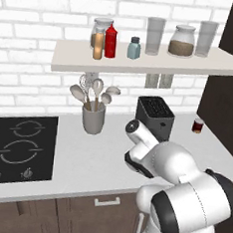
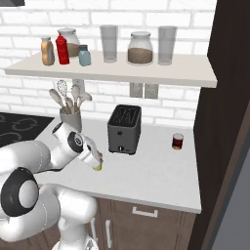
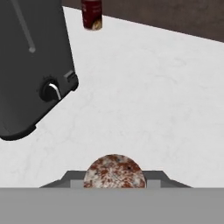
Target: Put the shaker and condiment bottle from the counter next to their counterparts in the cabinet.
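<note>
Now the pincer (image 2: 97, 164) is closed on the shaker (image 3: 114, 171), small and yellow-olive with a speckled reddish top, at 6 o'clock of the hand view, on the worktop (image 3: 153, 96).

White brick wall (image 1: 36, 26) filled the upper half of both base views. A dark brown tall panel (image 2: 222, 122) ran down the right edge. Dark drawer fronts (image 1: 80, 213) with a pale handle (image 1: 107, 201) sat along the bottom.

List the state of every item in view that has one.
hand: shut on shaker.
shaker: gripped, on counter.
condiment bottle: upright on shelf, beside red squeeze bottle.
toaster: slots empty.
glasses: upright, empty.
</note>
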